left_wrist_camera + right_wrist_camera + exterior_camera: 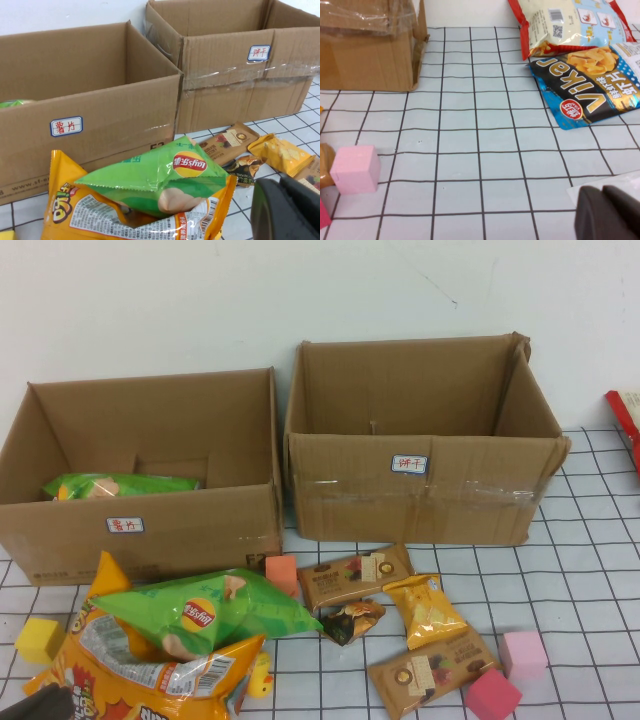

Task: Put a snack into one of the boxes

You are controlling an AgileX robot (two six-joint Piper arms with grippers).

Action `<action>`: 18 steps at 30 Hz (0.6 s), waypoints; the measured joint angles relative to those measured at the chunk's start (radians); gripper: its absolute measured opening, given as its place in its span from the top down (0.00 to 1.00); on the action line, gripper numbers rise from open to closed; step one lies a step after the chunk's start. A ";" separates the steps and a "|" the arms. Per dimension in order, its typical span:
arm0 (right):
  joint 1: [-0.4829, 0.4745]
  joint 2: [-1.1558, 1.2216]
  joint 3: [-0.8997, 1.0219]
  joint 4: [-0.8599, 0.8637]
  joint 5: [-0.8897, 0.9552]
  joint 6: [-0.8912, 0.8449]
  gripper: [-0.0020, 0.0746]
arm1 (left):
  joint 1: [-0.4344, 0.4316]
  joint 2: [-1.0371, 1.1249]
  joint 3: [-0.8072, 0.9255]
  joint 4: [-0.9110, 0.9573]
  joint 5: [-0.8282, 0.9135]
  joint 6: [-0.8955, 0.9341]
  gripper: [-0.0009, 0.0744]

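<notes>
A green Lay's chip bag (205, 612) lies on a big orange snack bag (130, 675) at the front left; both also show in the left wrist view (165, 172). Small packs lie in front of the boxes: two brown (355, 575) (430, 670), one dark (350, 620), one yellow (425, 610). The left box (150, 530) holds another green bag (115, 485). The right box (420, 500) looks empty. My left gripper (280, 187) is shut and empty, high above the orange bag, at the front left corner (40, 705). My right gripper (601, 192) is shut and empty over the grid mat, right of the boxes.
Foam blocks lie about: yellow (40, 638), orange (282, 573), pink (523, 652), magenta (492, 695). A small yellow duck (260, 675) sits by the orange bag. At the far right lie a red-edged bag (565, 22) and a dark blue chip bag (587, 85).
</notes>
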 joint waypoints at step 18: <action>0.000 0.000 0.000 0.000 0.002 0.000 0.97 | 0.000 -0.095 0.049 0.222 -0.257 -0.263 0.99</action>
